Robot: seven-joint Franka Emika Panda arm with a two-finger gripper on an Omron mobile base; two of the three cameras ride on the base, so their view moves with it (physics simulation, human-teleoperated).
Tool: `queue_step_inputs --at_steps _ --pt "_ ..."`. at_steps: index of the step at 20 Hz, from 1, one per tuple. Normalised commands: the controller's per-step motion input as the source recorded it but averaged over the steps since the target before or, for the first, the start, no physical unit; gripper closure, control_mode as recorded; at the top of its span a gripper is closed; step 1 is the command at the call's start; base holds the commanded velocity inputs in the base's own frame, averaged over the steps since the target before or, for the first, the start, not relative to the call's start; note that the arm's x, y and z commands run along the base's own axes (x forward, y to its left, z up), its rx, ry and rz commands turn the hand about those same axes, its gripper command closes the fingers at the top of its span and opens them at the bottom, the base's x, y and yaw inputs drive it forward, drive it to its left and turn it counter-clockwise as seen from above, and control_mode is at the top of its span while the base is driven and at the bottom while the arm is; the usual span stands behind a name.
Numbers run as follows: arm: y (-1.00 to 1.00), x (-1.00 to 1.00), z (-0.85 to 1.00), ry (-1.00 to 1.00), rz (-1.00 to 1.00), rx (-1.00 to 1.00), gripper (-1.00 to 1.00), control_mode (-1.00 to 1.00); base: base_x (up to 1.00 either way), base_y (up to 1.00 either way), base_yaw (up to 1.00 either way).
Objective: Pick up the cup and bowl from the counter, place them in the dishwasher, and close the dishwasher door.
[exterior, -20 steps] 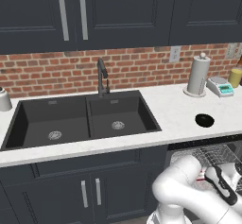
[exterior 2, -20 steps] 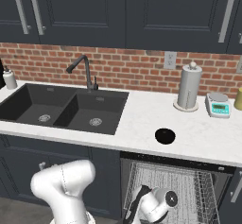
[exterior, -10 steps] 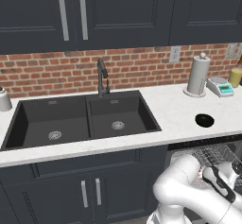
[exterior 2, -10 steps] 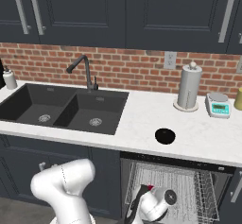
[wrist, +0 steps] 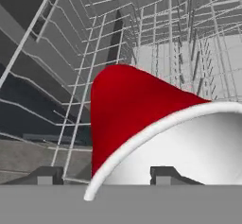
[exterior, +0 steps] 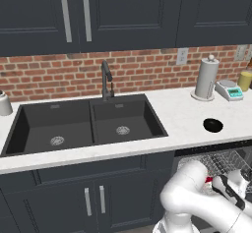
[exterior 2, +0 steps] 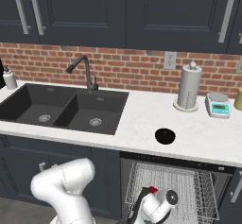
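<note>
Cup let go — hand over dishwasher rack | bowl on white counter

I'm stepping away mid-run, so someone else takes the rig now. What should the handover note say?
Gripper: open around the wall of the small red cup with a whitish rim, low over the silver wire rack of the open dishwasher.
Glossy black shallow bowl: on the white stone-like counter, between the black double sink and the paper towel roll.
Done: cup picked up and brought to the rack.
Left: back the hand away from the cup, fetch and load the bowl, close the door.
</note>
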Motion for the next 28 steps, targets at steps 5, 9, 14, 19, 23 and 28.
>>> queue_step_inputs --at_steps 5,9,14,19,23,28 --pt "-0.78 -0.42 -0.61 0.35 0.0 0.0 -1.0 -1.0 0.0 0.0 0.0" --pt "-0.84 -0.54 -0.62 0.4 0.0 0.0 -1.0 -1.0 0.0 0.0 0.0" --pt "-0.93 -0.76 -0.46 0.4 -0.01 0.0 -1.0 -1.0 0.0 0.0 0.0" --pt "-1.0 -1.0 -0.39 0.4 -0.02 0.0 -1.0 -1.0 0.0 0.0 0.0" --pt "-0.72 -1.0 0.1 0.06 -0.01 0.05 -1.0 -1.0 0.0 0.0 0.0" --pt "-0.14 -1.0 0.97 -0.57 0.0 0.1 -1.0 -1.0 0.0 0.0 0.0"
